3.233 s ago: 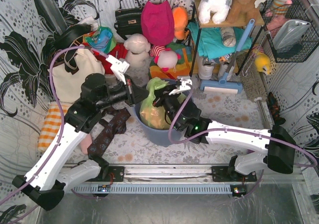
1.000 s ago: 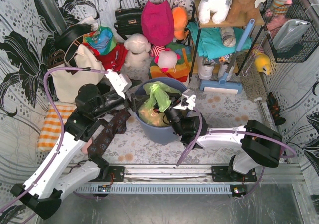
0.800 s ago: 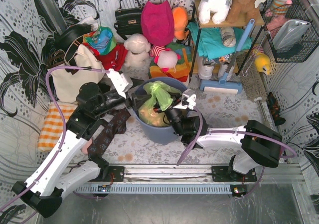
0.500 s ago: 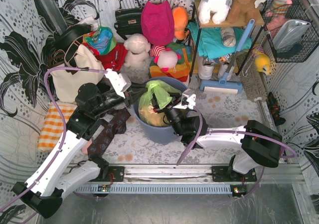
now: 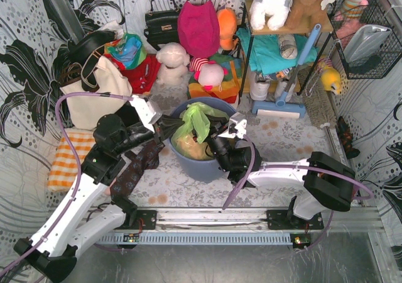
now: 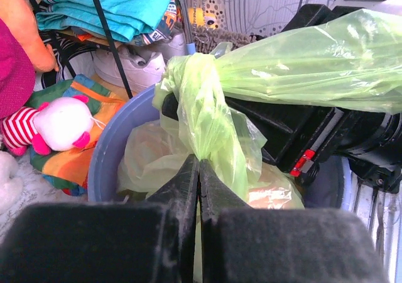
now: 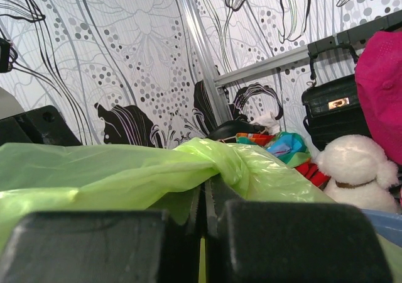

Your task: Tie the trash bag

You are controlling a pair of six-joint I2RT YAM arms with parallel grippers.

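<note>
The lime-green trash bag (image 5: 196,121) sits in a round blue-grey bin (image 5: 204,168), with crumpled orange-brown paper showing through low down. Its top is gathered into two twisted strands that cross above the bin. My left gripper (image 5: 171,127) reaches in from the left. In the left wrist view it (image 6: 200,162) is shut on one hanging strand of the bag (image 6: 207,107), over the bin's rim (image 6: 107,151). My right gripper (image 5: 211,136) comes in from the right. In the right wrist view it (image 7: 205,188) is shut on the other strand (image 7: 125,170).
A cream tote bag (image 5: 94,91) and stuffed toys (image 5: 173,60) stand behind the bin. A dark patterned cloth (image 5: 141,160) and an orange checked cloth (image 5: 63,157) lie to the left. A shelf rack (image 5: 276,50) and a blue broom head (image 5: 279,110) are to the right.
My left gripper has closed onto a strand of the bag and drawn slightly back to the left. The right gripper keeps its hold and has barely moved.
</note>
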